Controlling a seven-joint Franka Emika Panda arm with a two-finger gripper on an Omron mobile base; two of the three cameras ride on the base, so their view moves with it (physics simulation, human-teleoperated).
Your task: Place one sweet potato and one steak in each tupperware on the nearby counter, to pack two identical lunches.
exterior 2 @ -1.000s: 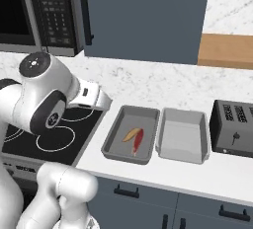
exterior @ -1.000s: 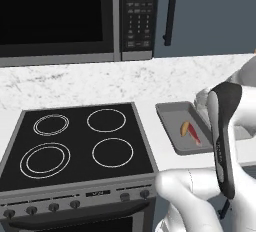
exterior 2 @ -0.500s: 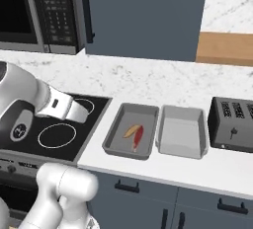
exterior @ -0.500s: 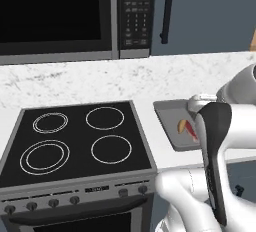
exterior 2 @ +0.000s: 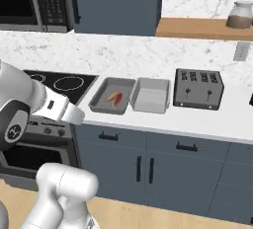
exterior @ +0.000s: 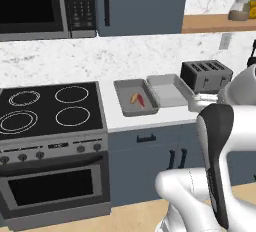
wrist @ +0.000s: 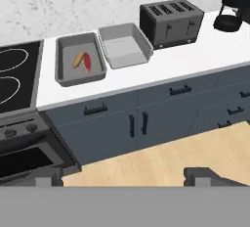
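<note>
A long white counter (exterior 2: 197, 119) is running along the wall over blue-grey cabinets (exterior 2: 148, 164) with black handles; pale wooden flooring (wrist: 161, 160) is showing below them. At the counter's left end a black stove (exterior: 45, 108) with four ring burners is sitting above its oven door; a microwave (exterior: 35, 6) is hanging over it, beside a dark blue upper cabinet (exterior: 145, 3). The backsplash (exterior 2: 123, 55) is reading as white marble.

The two tupperware trays are lying side by side on the counter, touching or nearly so; the darker grey tupperware (exterior: 124, 88) is sitting nearer the stove, and the lighter grey tupperware (exterior: 172, 93) is sitting between it and the slotted grey toaster (exterior: 206, 74). Inside the darker tray an orange sweet potato (wrist: 78, 59) and a red steak (wrist: 87, 62) are lying close together; the lighter tray is showing a bare floor.

Past the toaster, a dark stand-like object (wrist: 237, 8) is standing at the counter's far right; what it is cannot be told. A brown wooden wall shelf (exterior 2: 202, 27) is carrying a glass jar (exterior 2: 240, 15) above the toaster; a wall socket (exterior 2: 241, 51) is sitting under the shelf.

The gripper (wrist: 124, 176) is hanging well back from the counter, out over the floor, looking toward the trays; its two fingertips (wrist: 207, 176) are standing wide apart with nothing between them.
</note>
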